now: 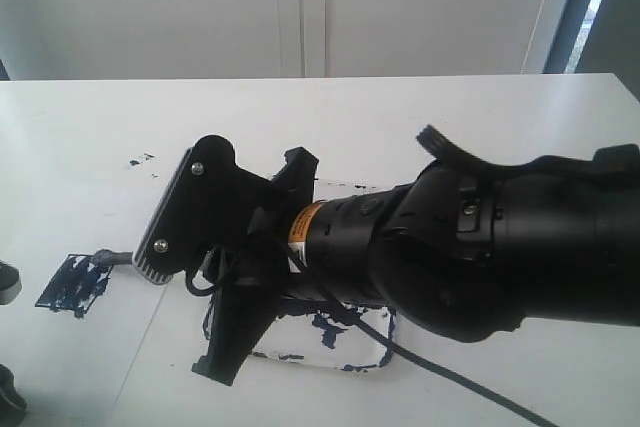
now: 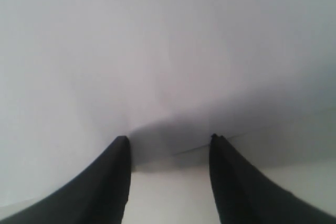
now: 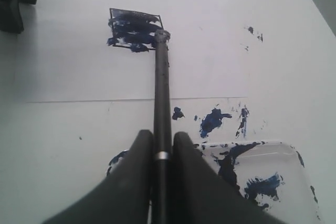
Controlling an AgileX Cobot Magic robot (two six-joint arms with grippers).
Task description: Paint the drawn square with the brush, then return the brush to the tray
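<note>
right fingers [image 3: 144,145]: clamped narrow on the long thin black brush [image 3: 161,87], gripping its shaft at the silver band
left fingers [image 2: 113,182]: spread apart, nothing between them, only blank white surface in their view
brush axis: runs straight out from the right fingers, tip end farthest away
brush tip: on the right-hand edge (right wrist view) of the small black-outlined drawn square [image 3: 134,27], partway along it
square: on the white paper sheet [image 3: 79,66]; streaked dark blue, white gaps show, strip along the far outline looks bare
tray: shallow clear plastic tray with blue-black blots [image 3: 294,153] sits on the white counter [image 3: 52,156], right beside the right fingers, on the opposite side from the square
step, my read: painting, not finished
key relation: square lies ahead of the fingers along the brush axis, tray back at the grip; the strokes go forward, and the return is a pull back along the same line
nearer arm: right, brush already in its grip
risk: stray blue blots [image 3: 212,119] sit outside the tray, so drips look likely on the way back
</note>
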